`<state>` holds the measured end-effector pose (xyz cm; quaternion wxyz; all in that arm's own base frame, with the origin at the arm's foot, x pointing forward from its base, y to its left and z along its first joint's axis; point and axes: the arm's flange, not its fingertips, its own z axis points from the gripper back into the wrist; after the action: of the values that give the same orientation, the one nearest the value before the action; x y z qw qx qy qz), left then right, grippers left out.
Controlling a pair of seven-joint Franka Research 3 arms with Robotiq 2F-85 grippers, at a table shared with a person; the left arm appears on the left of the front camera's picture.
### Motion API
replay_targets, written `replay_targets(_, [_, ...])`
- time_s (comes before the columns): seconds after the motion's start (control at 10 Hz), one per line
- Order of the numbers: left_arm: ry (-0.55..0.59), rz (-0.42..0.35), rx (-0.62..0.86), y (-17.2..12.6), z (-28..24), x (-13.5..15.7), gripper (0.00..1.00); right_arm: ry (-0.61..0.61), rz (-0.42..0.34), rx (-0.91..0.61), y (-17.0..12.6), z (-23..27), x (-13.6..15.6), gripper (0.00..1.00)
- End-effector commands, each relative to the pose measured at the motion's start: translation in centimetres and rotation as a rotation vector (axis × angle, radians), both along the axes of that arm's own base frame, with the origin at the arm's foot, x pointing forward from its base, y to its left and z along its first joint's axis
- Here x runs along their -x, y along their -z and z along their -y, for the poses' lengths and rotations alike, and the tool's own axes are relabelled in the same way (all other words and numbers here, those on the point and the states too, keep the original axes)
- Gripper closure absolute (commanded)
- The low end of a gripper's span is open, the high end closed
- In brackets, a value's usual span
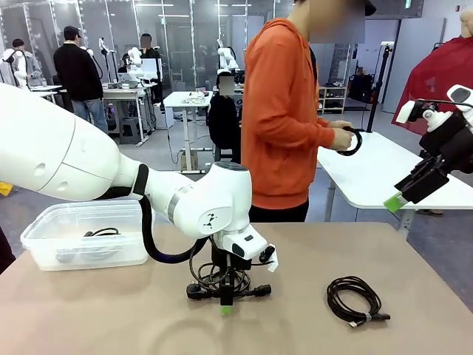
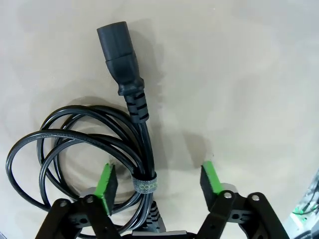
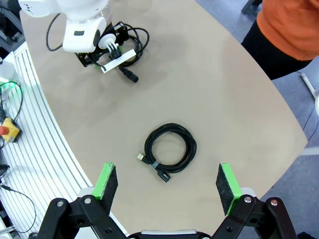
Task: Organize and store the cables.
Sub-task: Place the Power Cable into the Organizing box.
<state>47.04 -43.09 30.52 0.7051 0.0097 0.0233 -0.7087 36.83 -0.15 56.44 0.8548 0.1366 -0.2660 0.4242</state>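
The left gripper [image 2: 159, 180] stands open around the cable [image 2: 117, 55] at the lower middle of the surface [image 2: 249, 74], and this soft, light, floppy coil looks best pinched at its tie [image 2: 144, 185], while the right gripper [image 3: 167, 181] hangs open.
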Motion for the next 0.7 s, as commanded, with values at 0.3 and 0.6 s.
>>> replay_targets(0.3, [0.004,-0.033,-0.011,-0.73,-0.24,-0.29,1.0,-0.002,0.003,0.0,-0.13,0.09,-0.14,0.0])
replay_targets(0.6, [0.003,-0.041,-0.012,-0.82,-0.42,-0.15,1.0,-0.002,0.003,0.0,-0.13,0.09,-0.14,0.0])
